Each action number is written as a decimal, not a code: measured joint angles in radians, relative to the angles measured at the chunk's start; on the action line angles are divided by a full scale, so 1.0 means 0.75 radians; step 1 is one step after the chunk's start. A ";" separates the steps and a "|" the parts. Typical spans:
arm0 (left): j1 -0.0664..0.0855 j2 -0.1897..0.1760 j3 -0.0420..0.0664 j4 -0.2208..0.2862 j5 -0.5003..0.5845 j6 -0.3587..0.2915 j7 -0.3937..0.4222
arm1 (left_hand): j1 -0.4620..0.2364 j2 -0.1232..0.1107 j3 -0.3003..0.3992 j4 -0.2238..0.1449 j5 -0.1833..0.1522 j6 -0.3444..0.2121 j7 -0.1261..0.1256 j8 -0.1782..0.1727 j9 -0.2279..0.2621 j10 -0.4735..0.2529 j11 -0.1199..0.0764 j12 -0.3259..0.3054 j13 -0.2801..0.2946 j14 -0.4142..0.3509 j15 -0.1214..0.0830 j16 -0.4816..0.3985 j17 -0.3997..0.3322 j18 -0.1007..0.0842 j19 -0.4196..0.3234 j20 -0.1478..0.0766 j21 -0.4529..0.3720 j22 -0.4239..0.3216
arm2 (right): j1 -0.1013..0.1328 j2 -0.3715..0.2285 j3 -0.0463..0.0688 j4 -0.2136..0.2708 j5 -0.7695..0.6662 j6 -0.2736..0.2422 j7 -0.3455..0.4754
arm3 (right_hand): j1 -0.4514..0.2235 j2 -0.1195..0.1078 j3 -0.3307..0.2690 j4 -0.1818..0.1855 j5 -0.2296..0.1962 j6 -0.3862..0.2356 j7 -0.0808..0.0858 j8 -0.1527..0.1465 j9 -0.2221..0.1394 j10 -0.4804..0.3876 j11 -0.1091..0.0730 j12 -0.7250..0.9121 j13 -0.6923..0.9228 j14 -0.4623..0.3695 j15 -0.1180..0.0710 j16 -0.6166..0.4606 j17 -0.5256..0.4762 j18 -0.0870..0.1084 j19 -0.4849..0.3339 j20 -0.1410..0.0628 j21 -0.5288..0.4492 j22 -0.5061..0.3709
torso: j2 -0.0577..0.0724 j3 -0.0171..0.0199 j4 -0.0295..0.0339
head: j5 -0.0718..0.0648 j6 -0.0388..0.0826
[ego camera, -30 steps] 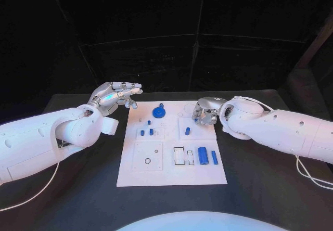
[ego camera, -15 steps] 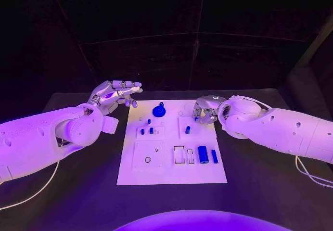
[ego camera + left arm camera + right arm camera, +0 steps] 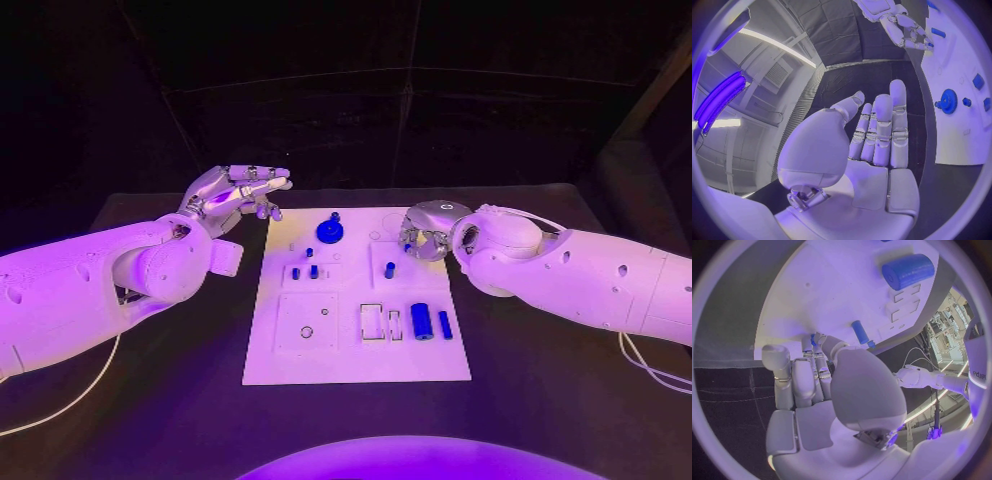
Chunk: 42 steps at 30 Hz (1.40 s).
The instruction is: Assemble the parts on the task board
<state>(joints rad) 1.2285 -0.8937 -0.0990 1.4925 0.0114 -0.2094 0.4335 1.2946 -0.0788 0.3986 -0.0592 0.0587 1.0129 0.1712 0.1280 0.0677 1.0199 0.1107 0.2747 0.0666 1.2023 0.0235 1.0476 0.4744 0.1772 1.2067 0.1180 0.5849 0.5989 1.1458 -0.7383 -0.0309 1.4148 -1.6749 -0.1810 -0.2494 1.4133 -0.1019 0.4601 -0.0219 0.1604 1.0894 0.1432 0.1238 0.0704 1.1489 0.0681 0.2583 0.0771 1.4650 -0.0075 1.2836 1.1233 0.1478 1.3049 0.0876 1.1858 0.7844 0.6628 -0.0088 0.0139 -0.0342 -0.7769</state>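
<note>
Parts wait as my right hand closes in

Head view: parts lie on the task board (image 3: 353,360); my right hand (image 3: 423,232) hovers at its far right edge, nearest the peg (image 3: 389,269).

Left wrist: my left hand (image 3: 873,145) is partly curled, empty, beside the gear (image 3: 949,101).

Right wrist: whether my fingertips (image 3: 817,338) pinch anything, I cannot tell.

Black bench (image 3: 173,400) carries the white task board (image 3: 361,365), lying flat at its middle, long side running away from the robot. Bare dark bench surface shows on both sides of the task board and in front of it. A thin white cable (image 3: 65,405) lies on the bench well left of the task board, another white cable (image 3: 649,370) well right of it.
</note>
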 measured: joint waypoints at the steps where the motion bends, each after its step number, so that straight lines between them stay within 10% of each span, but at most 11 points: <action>1: 0.000 0.000 0.000 0.000 0.000 -0.001 0.001 | 0.000 0.000 0.000 0.000 0.000 0.000 0.000 0.000 0.000 0.000 0.000 0.000 0.000 0.000 0.000 0.000 0.000 0.000 0.000 0.000 0.000 0.000 | 0.000 -0.004 0.000 0.007 -0.003 -0.006 -0.001 | 0.000 0.000 0.000 0.000 -0.003 0.000 0.000 0.000 0.000 0.000 0.000 0.000 0.000 0.000 0.000 0.000 0.000 0.000 0.000 0.000 0.003 0.003 | 0.000 0.0000 0.0000 | 0.000 0.000; 16: 0.000 -0.003 0.000 -0.008 0.001 -0.010 0.009 | 0.000 0.000 0.000 0.000 0.000 0.000 0.000 0.000 0.000 0.000 0.000 0.000 0.000 0.000 0.000 0.000 0.000 0.000 0.000 0.000 0.000 0.000 | 0.002 -0.078 0.004 0.128 -0.001 -0.083 -0.002 | -0.001 -0.001 0.004 0.004 -0.004 0.000 0.000 0.000 0.000 0.005 0.005 0.000 -0.003 0.000 0.000 0.000 0.002 0.000 0.009 0.000 0.009 0.016 | -0.002 -0.0015 0.0012 | -0.005 0.004; 29: 0.000 0.002 0.000 -0.016 0.001 -0.011 0.010 | 0.000 0.000 -0.007 0.000 0.000 0.000 0.000 0.000 0.000 0.000 0.000 0.000 0.000 -0.005 0.005 0.000 -0.003 0.000 0.000 0.000 -0.010 -0.001 | 0.007 -0.104 0.037 0.340 0.061 -0.206 0.033 | -0.006 -0.006 0.033 -0.007 0.027 0.019 -0.001 0.000 -0.002 0.019 0.000 0.000 -0.010 0.005 -0.005 0.005 0.010 0.000 0.009 0.000 0.026 0.037 | -0.001 -0.0019 0.0012 | 0.007 0.008; 42: 0.000 0.033 0.000 -0.025 0.001 -0.010 0.010 | 0.000 0.000 -0.007 0.000 0.000 0.000 0.000 0.000 0.000 0.000 0.000 0.000 0.000 -0.005 0.005 0.000 -0.003 -0.001 0.000 0.000 -0.010 -0.001 | 0.001 0.065 0.028 0.340 0.156 -0.234 0.101 | -0.006 -0.006 0.040 -0.007 0.027 0.019 -0.001 0.000 -0.003 0.019 0.000 -0.005 -0.010 0.005 -0.005 0.005 0.010 0.000 0.014 -0.005 0.026 0.040 | 0.002 -0.0033 0.0045 | 0.088 -0.008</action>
<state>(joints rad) 1.2286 -0.8691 -0.0989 1.4738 0.0124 -0.2172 0.4406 1.2947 -0.0789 0.3932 -0.0593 0.0587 1.0130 0.1713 0.1280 0.0676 1.0200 0.1107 0.2747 0.0665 1.1989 0.0271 1.0478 0.4725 0.1768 1.2067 0.1179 0.5777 0.5981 1.1467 -0.6893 -0.0101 1.6698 -1.5576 -0.3567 -0.1739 1.4088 -0.1065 0.4898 -0.0269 0.1807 1.1033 0.1423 0.1236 0.0682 1.1633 0.0679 0.2543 0.0697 1.4687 -0.0111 1.2875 1.1308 0.1478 1.3157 0.0839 1.2051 0.8142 0.6644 -0.0113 0.0173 0.0314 -0.7827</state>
